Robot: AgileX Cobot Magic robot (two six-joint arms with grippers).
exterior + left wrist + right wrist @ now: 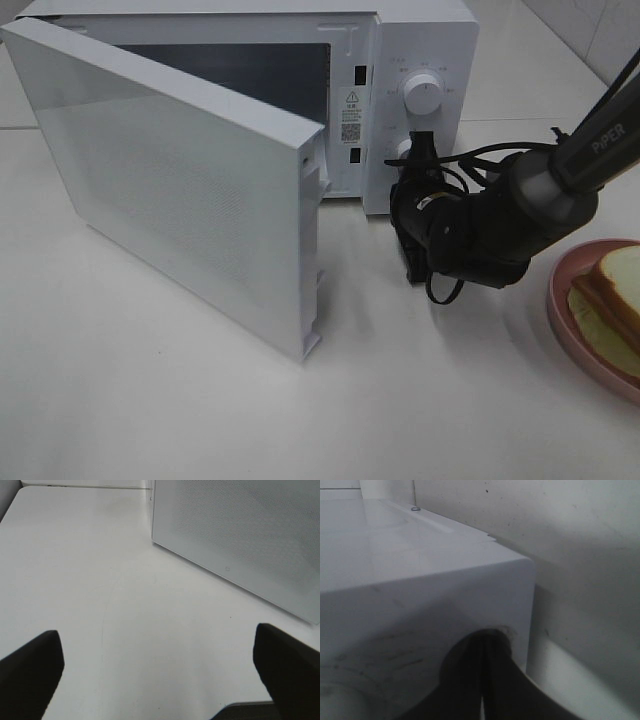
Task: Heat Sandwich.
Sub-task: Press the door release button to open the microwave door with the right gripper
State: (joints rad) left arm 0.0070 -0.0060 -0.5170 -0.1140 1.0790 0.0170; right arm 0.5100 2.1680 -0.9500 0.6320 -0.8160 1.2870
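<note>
Right edge of counter: the sandwich (622, 285) lies on a pink plate (560, 305), partly cut off by the high view's border; white slices with tan crust, nothing touching it.
Microwave (420, 40): white, at the back of the counter (150, 400), well apart from the plate.
Door (180, 190): only partly open, standing out at a slant, its meshed window facing forward; the dark cavity (230, 75) behind it shows.
Controls: two knobs on the front panel, the upper knob (424, 95) in plain sight, the lower knob (402, 150) half hidden.
Right end effector (420, 145): fingers (470, 680) pressed together, pinching nothing, tips up against the front panel beside the lower knob; whether they touch the knob itself I cannot tell.
Right arm (530, 200): black, reaches in from the right, passing between microwave and plate.
Left end effector (160, 670): fingers (30, 670) spread wide with nothing between them, above bare counter near the open door's outer face; out of the high view.
</note>
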